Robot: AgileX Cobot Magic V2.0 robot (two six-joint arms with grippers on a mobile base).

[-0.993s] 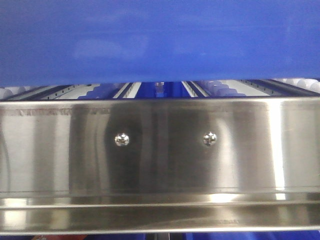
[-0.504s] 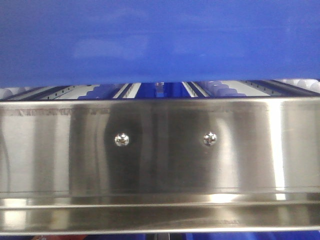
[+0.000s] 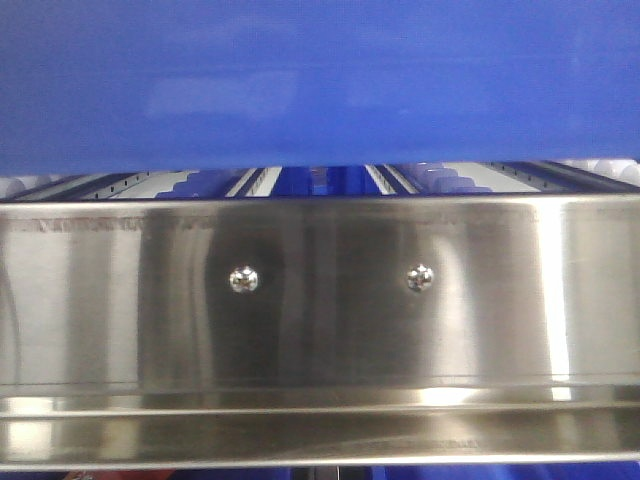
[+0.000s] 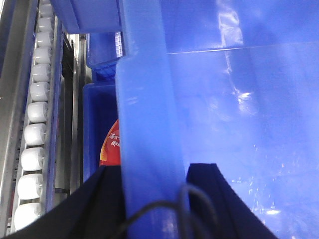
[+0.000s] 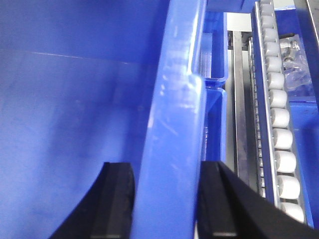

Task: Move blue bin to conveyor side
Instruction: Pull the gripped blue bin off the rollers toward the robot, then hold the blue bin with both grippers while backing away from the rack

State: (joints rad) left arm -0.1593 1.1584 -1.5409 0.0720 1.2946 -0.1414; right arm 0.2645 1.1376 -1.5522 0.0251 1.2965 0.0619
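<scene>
Hardly anything is shifting vs. the earlier front views: the blue bin (image 3: 320, 80) is still filling the whole top band, its lower edge holding at approx. the same line just above the steel rail (image 3: 320, 300).

Bin's long axis is running left-right across the front view, wider than the pic, w/ a flat wall facing the cam. It is hanging above the rail, and roller tracks are showing through the thin gap under it. In both wrist views the thick top rim is running bottom to top of the pic.

Left pincer (image 4: 154, 172) is clenching the bin rim, one black finger (image 4: 102, 199) on each face of the wall, and a thin dark cable (image 4: 164, 204) is looping across the rim. Right pincer (image 5: 164, 172) is gripping the opposite rim the same way, black pads (image 5: 117, 199) pressing on either side.

Bin plastic is looking glossy royal blue, smooth, w/ streaky highlights. Rail is showing as brushed shiny steel w/ two round screw heads (image 3: 243, 279). White cylindrical rollers (image 4: 34, 132) are lining up in rows beside the bin. Smaller blue bins (image 4: 97, 107) are sitting betw. rim and rollers; one is holding sth. red w/ print (image 4: 112, 147).
</scene>
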